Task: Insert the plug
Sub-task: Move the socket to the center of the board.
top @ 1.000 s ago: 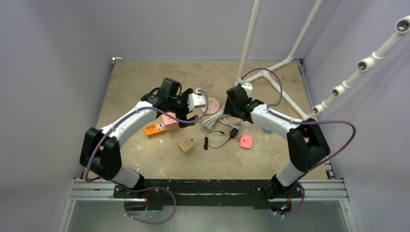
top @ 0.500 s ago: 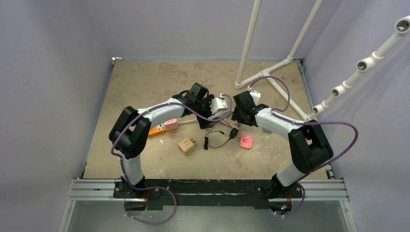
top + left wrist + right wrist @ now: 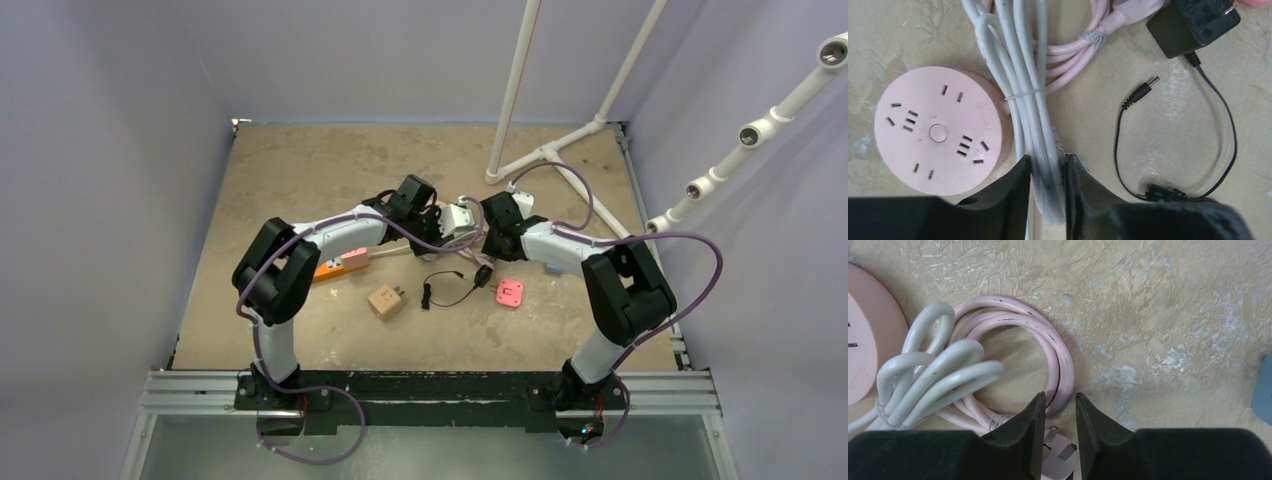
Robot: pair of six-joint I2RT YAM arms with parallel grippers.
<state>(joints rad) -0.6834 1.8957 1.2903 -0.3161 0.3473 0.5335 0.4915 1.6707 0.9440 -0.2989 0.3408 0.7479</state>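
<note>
One each: round socket (image 3: 938,132), power strip (image 3: 327,269), tan charger (image 3: 385,301), black adapter (image 3: 1193,22), pink block (image 3: 509,293). Two cable bundles (image 3: 1020,75).

1. Table (image 3: 1173,315): sandy beige, mottled with whitish patches.
2. Round socket (image 3: 938,132), left of the left wrist view: pale pink, dark slots.
3. Cable bundle (image 3: 1020,75): white.
4. Looped cable (image 3: 1060,360) and plug (image 3: 1060,452) at the bottom edge: pink.
5. Adapter (image 3: 1193,22), upper right, and thin wire (image 3: 1230,135): black.
6. Power strip (image 3: 322,268): orange.
7. Left gripper (image 3: 1047,165) and right gripper (image 3: 1058,402): black.

Cable bundle (image 3: 1018,75) between round socket (image 3: 938,132) and adapter (image 3: 1193,22)
</note>
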